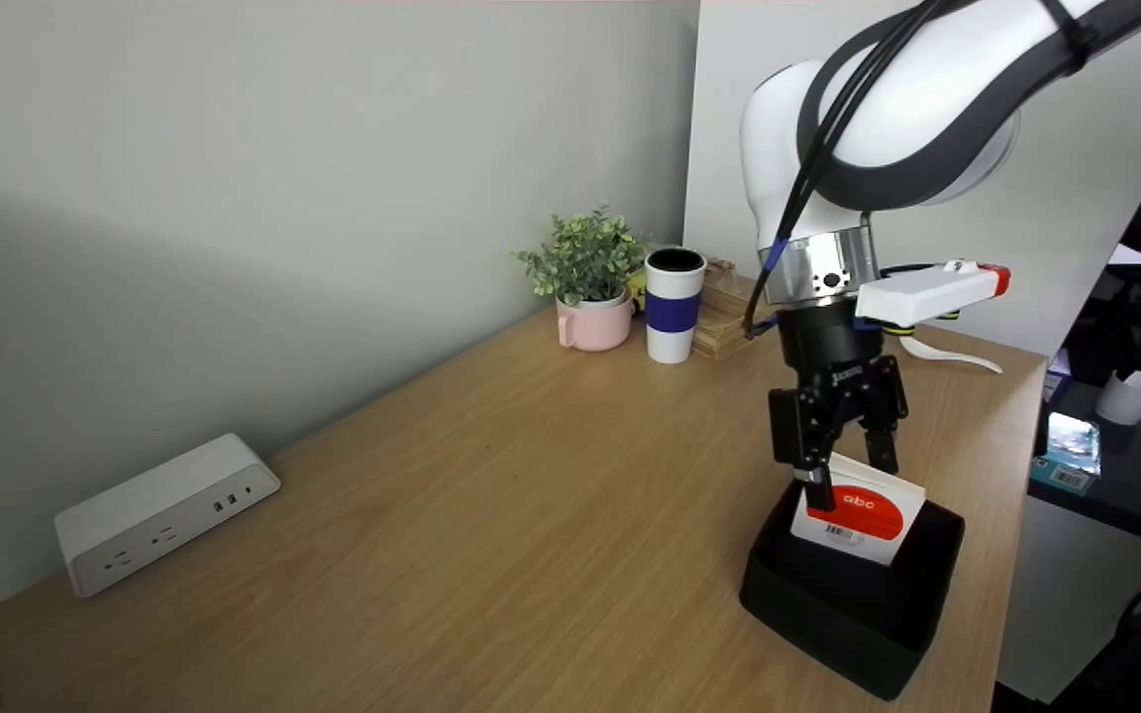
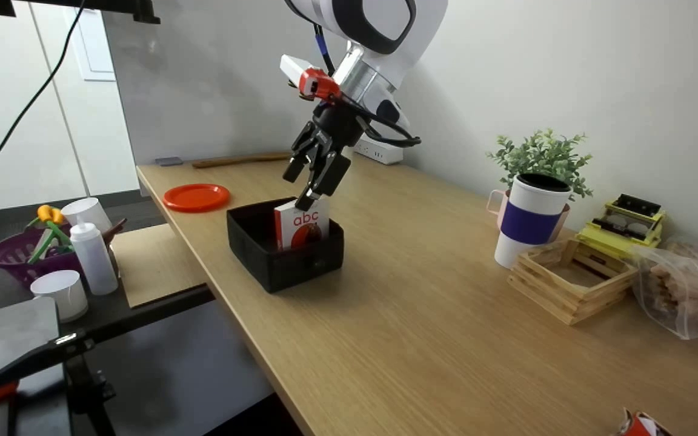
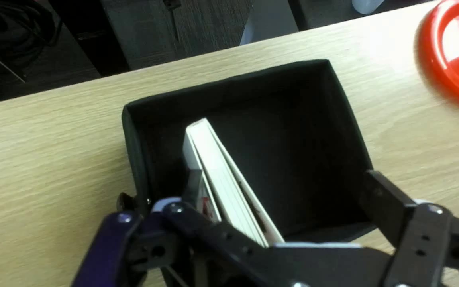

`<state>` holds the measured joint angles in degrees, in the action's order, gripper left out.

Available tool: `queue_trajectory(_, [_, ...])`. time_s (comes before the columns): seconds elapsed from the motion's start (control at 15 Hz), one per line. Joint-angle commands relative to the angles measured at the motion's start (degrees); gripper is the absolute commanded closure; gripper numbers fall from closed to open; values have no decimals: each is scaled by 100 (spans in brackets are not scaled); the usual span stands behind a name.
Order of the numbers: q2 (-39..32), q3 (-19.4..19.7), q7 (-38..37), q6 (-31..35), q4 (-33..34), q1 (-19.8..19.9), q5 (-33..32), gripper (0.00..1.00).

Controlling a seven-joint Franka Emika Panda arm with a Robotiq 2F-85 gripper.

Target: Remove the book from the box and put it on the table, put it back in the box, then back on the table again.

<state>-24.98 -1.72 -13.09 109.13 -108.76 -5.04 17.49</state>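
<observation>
The black box stands on the wood-grain table near its edge. Inside it the white book with its red-orange patch is on edge and tilted, its top rising above the box rim in both exterior views. Over the box my gripper points down with its jaws wide apart. In the wrist view the book lies between the fingers of the gripper, close along the left finger; whether they touch I cannot tell. A broad gap separates the book from the right finger.
A red plate lies beside the box. Farther off are a white cup with a blue band, a plant in a pink mug, a wooden crate and a power strip. The table edge runs close by the box.
</observation>
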Motion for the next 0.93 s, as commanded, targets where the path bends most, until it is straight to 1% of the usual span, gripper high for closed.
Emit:
queue_trajectory(0.0, [39,9,-220,97,-170,-14,-94,0])
queue_trajectory(0.4, [3,39,-335,-23,-159,8,-195,0])
queue_trajectory(0.47, [-4,44,-323,-42,-144,16,-218,2])
queue_trajectory(0.53, [-4,47,-319,-47,-137,20,-239,27])
queue_trajectory(0.67, [-12,55,-290,-57,-120,33,-266,29])
queue_trajectory(0.87, [-17,64,-265,-66,-107,45,-303,52])
